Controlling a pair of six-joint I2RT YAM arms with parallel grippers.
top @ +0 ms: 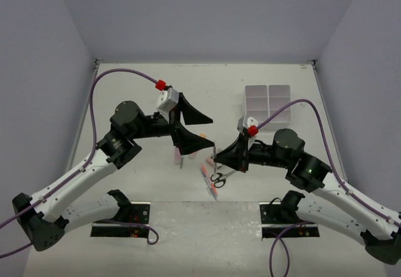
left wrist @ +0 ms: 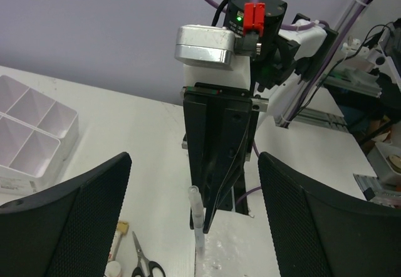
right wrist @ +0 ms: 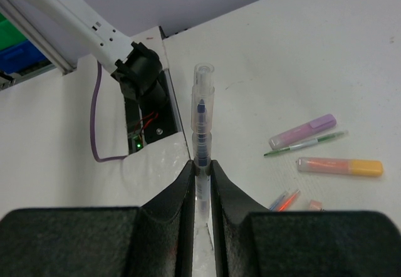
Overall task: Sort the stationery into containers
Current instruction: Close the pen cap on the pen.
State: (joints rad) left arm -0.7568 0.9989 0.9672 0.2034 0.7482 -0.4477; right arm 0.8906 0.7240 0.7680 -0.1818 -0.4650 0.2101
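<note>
Camera layout: one overhead, two wrist views.
We look down from behind on the whole table (top: pixel 207 89); left wrist faces the right gripper (left wrist: pixel 204 227) closely; right wrist sights along its fingers (right wrist: pixel 180 202); both share the clear pen (left wrist: pixel 197 217).

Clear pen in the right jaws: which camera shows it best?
Right wrist view: the clear pen fills the centre, capped end outward, pinched in the jaws of the right gripper. The left wrist view shows most of it, both ends, across that gripper's fingertips. In the top view it is just a thin upright stick.
</note>
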